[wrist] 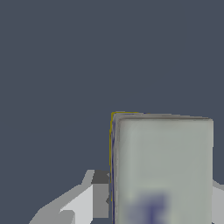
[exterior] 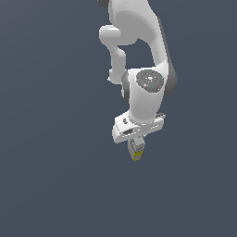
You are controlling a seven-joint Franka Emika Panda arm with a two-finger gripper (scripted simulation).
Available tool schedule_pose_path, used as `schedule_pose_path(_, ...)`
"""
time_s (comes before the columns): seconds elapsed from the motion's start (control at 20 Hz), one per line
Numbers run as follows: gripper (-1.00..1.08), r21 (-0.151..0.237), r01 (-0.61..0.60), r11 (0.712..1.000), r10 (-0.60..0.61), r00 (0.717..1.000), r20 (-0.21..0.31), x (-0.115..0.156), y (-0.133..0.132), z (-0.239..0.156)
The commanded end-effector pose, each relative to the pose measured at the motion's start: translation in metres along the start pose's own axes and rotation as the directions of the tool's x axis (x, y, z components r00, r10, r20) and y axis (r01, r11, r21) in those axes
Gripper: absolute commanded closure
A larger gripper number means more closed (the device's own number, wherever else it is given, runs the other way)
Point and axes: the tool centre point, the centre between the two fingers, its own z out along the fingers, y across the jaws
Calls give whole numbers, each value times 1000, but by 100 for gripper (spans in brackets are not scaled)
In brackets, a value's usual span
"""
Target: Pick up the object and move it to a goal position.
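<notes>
No legible text, brand or number appears in either view. The small box point(wrist: 162, 168) carries only a blurred blue mark on its pale face, too smeared to read as lettering.

Matt grey-white box point(exterior: 135, 149); smooth, glossy white plastic-looking arm point(exterior: 147, 92).

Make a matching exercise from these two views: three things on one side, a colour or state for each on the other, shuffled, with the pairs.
Things:
1. the box
2. the gripper
3. the arm

Descriptions:
A. white, with a speckled grey joint cap
B. grey-white, blue mark on one face, yellow lower band
C. shut on the box, which hangs below it

Pairs: 1-B, 2-C, 3-A
</notes>
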Motion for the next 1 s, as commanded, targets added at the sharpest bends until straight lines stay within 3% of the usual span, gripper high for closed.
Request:
schedule_pose_path(0.0, 108, 0, 0, 1000, 0, 1000, -1, 0, 0, 0)
schedule_pose_path(0.55, 108, 0, 0, 1000, 0, 1000, -1, -1, 0, -2)
schedule_pose_path(0.95, 108, -1, 0, 1000, 0, 1000, 0, -14, 2, -27)
